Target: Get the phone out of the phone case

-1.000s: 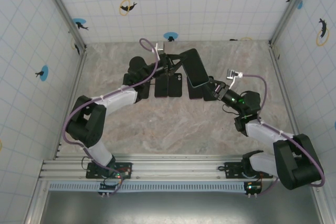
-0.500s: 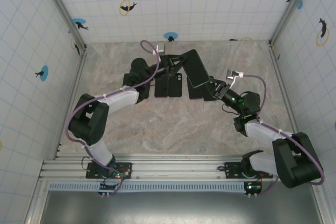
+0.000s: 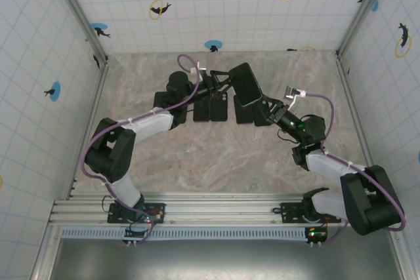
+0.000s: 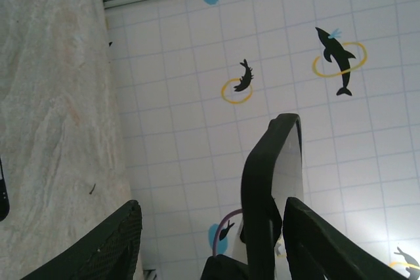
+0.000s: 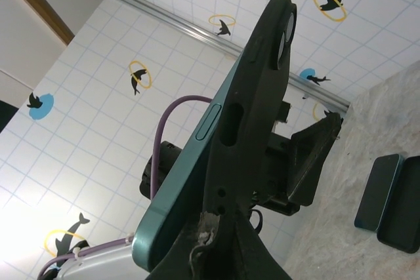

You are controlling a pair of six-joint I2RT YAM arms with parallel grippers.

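Teal phone [image 5: 187, 175], black case [image 5: 262, 77], marbled beige table [image 3: 197, 155], dolphin-print tiled walls [image 3: 216, 4].

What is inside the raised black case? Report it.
A teal phone, one long edge and its side button showing beside the black case wall. The case covers the phone's back.

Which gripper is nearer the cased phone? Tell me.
Right. The right gripper clamps the cased phone at its lower end; the left gripper straddles its side, jaws open.
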